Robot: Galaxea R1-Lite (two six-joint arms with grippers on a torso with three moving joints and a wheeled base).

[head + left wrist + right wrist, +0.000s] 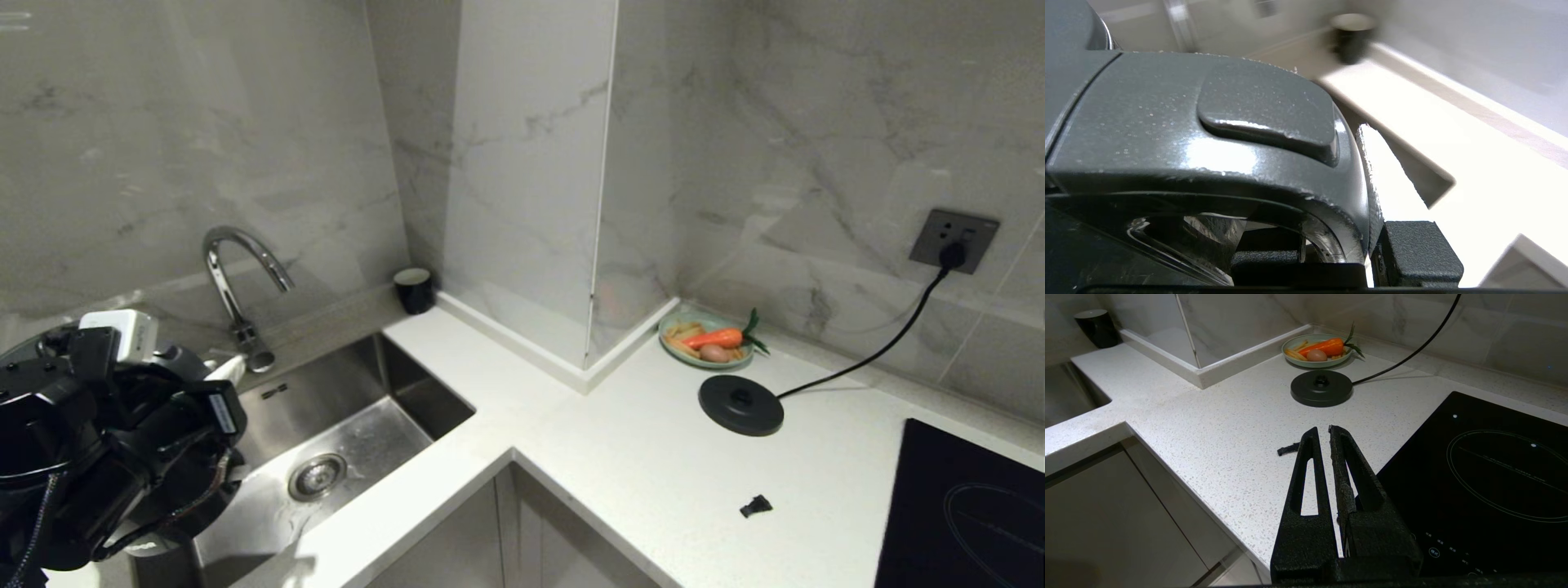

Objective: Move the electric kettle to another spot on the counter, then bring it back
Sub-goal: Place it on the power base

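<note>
While base disc (740, 404) sits bare, sink (343, 425) lies beside.

I saw open counter (637, 457) between the sink (343, 441) and the hob (963, 506); only the base disc (740, 404), its cord (873, 351), a plate (707, 339) and a small black scrap (756, 506) stood in the way.

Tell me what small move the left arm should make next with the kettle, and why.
Probably swing the electric kettle across over the counter and lower it: the left claw grips its handle near the sink, and the base disc stands empty.
</note>
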